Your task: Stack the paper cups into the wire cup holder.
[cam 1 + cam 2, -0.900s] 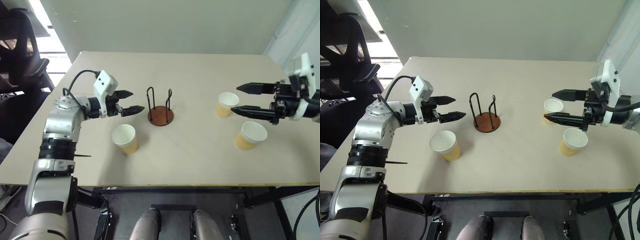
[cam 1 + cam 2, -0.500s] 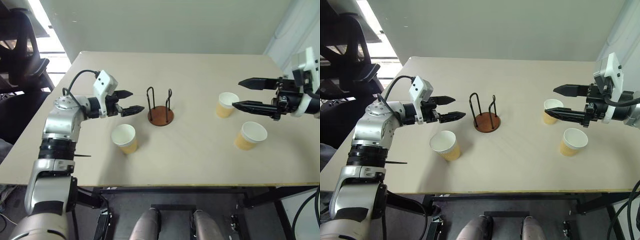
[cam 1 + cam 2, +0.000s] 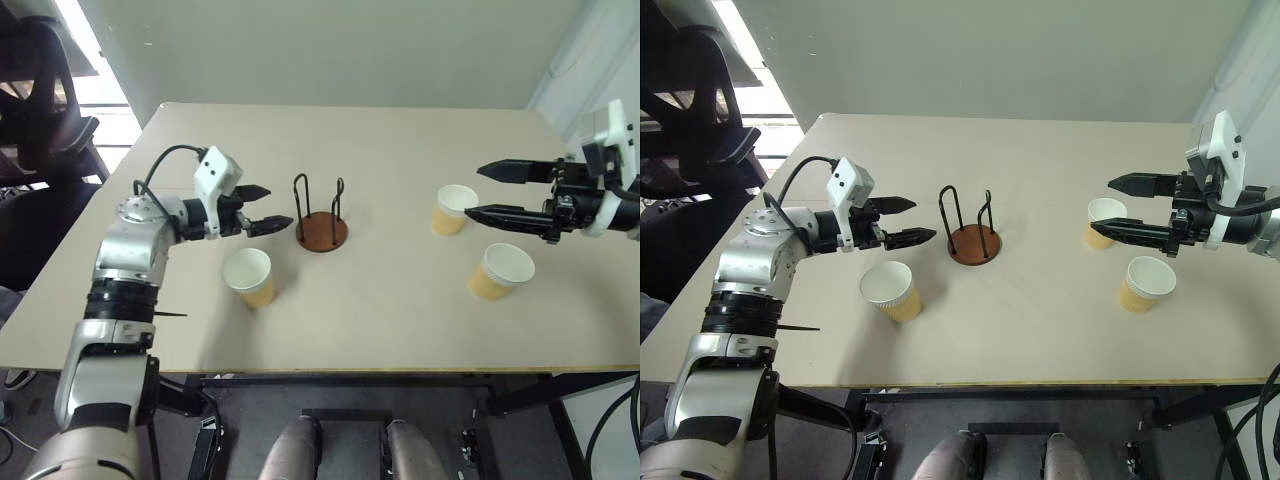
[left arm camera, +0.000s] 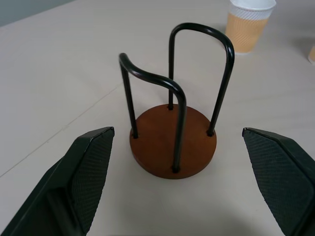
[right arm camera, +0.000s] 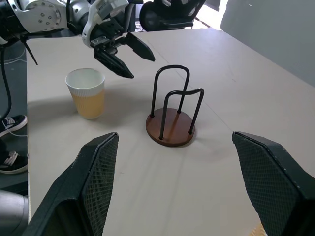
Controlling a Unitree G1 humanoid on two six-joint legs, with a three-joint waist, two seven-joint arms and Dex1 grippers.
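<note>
Our left gripper (image 3: 262,208) stands left of centre in the head view, its two black fingers spread wide and holding nothing; its tips point toward the wire cup holder (image 3: 321,216) and stop just short of it. Our right gripper (image 3: 488,192) sits at the right edge, jaws also wide apart and empty, hovering above the table (image 3: 380,310) with its fingertips near the cup on that side.

Going from near to far in the head view: nearest us, lower left of centre, one paper cup (image 3: 249,277) stands upright, tan and ribbed outside, white inside. At lower right a second cup (image 3: 500,271) stands upright, mouth up. Farther back, right of centre, the third cup (image 3: 454,209) stands upright just beside the right gripper's lower finger. The holder stands upright at the frame's middle, a round reddish-brown disc with two black wire loops, with no cup in it.
</note>
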